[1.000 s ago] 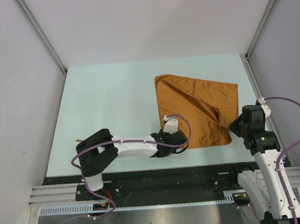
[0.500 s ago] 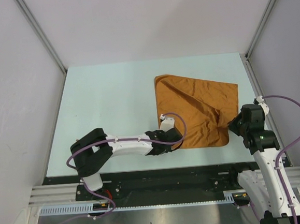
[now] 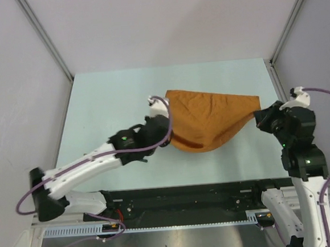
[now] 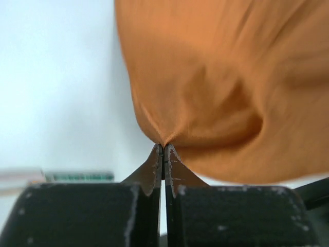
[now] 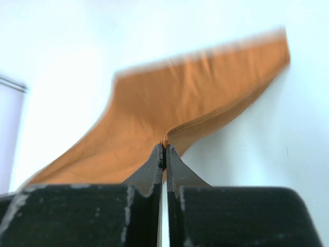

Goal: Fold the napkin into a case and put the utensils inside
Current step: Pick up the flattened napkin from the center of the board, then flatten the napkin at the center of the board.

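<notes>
The left gripper (image 4: 164,148) and right gripper (image 5: 164,147) each clamp a corner of the rust-orange soft cloth napkin (image 3: 210,117), sagging between them (blurry up close).

A pale mint worktop (image 3: 112,102) lies under soft, even light. White panels close it in: the left wall (image 3: 13,84) at 9 o'clock, the back wall (image 3: 162,20) at 12, the right wall (image 3: 319,42) at 3. Grey metal posts mark the corners, the left post (image 3: 44,38) and the right post (image 3: 293,19). At 6 o'clock sits a black rail (image 3: 216,189), then a brushed steel sheet (image 3: 186,245).
</notes>
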Motion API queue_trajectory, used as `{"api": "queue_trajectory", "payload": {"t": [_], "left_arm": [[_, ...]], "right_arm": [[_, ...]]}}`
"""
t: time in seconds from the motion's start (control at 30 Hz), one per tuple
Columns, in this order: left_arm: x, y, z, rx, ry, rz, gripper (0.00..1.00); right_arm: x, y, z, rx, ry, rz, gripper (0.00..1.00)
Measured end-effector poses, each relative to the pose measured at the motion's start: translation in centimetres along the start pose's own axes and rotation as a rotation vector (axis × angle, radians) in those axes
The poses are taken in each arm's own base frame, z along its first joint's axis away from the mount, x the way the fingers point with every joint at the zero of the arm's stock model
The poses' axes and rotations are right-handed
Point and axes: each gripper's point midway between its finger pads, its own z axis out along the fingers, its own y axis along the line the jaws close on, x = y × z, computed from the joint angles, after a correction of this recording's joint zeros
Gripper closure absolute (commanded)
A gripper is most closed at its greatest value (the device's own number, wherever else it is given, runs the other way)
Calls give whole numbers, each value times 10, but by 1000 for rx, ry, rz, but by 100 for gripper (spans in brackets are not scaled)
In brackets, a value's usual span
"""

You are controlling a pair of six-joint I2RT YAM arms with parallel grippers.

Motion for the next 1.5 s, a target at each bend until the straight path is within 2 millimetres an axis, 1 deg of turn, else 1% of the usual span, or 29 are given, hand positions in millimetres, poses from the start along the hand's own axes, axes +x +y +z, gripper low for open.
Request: {"api": "queue_trajectory", "payload": {"t": [0.07,0.1,0.13,0.17,0.2,0.23,0.3,0.37,0.43,0.47,0.53,0.57,0.63,0.7,0.73,0.8,0.83,0.87,0.93,0.97,1.0,1.03,1.13,1.23,1.3,1.37,1.43,1.47,1.5], "left_arm": [[-67,-1,-42,76,-175,-50,100],[-99,2,-67,114,-265,-83,100],[-128,7,-95,153,-350,-110,100],[-155,14,-124,192,-434,-140,100],[-174,20,-146,219,-499,-164,100],[-196,29,-176,259,-575,-189,100],[-223,41,-218,319,-681,-220,100],[-242,56,-260,379,-778,-242,100],[-253,65,-287,420,-841,-253,100],[-256,68,-297,438,-862,-249,100],[-260,68,-304,455,-883,-235,100],[-260,66,-304,456,-882,-225,100],[-261,60,-295,441,-865,-202,100],[-264,51,-280,410,-841,-180,100],[-266,47,-268,387,-823,-166,100],[-269,42,-232,312,-772,-142,100],[-271,42,-215,283,-748,-135,100],[-273,46,-188,235,-710,-131,100],[-277,55,-139,164,-648,-129,100],[-275,58,-104,130,-597,-124,100],[-272,58,-80,115,-557,-117,100],[-267,59,-40,96,-496,-109,100],[-240,56,65,74,-321,-94,100],[-196,64,161,39,-167,-90,100],[-172,72,209,23,-97,-91,100],[-163,76,252,30,-76,-105,100],[-160,82,284,41,-82,-124,100],[-160,85,295,45,-91,-131,100],[-162,88,305,52,-103,-141,100]], "right_arm": [[-40,25,-22,-72,-99,-40,100],[-64,42,-39,-124,-164,-65,100],[-79,52,-51,-159,-207,-82,100],[-97,66,-70,-204,-258,-106,100],[-110,76,-84,-239,-302,-124,100],[-124,88,-105,-285,-356,-146,100],[-143,105,-140,-355,-438,-181,100],[-157,120,-178,-421,-520,-218,100],[-167,131,-213,-475,-599,-252,100],[-170,134,-227,-496,-631,-263,100],[-172,136,-246,-521,-680,-276,100],[-172,136,-252,-524,-696,-280,100],[-173,135,-252,-517,-706,-283,100],[-173,130,-238,-488,-691,-277,100],[-171,127,-223,-465,-667,-271,100],[-166,118,-191,-413,-610,-259,100],[-163,112,-166,-377,-570,-252,100],[-160,106,-146,-346,-541,-248,100],[-144,88,-88,-262,-440,-237,100],[-134,77,-57,-214,-388,-234,100],[-124,68,-33,-177,-341,-232,100],[-110,53,4,-122,-278,-232,100],[-80,18,80,-15,-152,-233,100],[-48,-27,154,85,-39,-218,100],[-33,-52,194,125,13,-203,100],[-19,-73,228,148,64,-187,100],[-17,-82,262,144,91,-178,100],[-18,-86,279,142,100,-178,100],[-26,-85,300,126,94,-184,100]]}}
